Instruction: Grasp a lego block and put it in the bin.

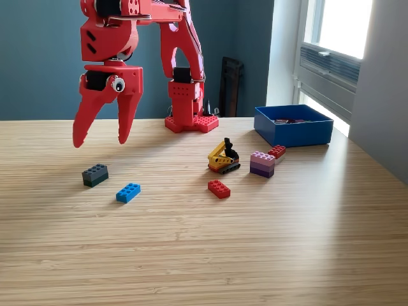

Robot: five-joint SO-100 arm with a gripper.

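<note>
gripper (104,139) spread, empty, hanging above dark brick (95,174) on desk (204,255). brick likely light, rigid, slick plastic; pinch the long flat sides. bin (293,125) far off toward exterior view's right.

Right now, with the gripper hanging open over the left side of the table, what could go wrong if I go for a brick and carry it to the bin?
1. The dark grey brick and the small blue brick lie close together; the open gripper closing on one may nudge the other.
2. The blue bin sits far across at the exterior view's right, so a weak grip could drop the brick on the way.
3. The yellow and black lego piece, purple block and red brick lie along that path; a low carry might clip them.
</note>
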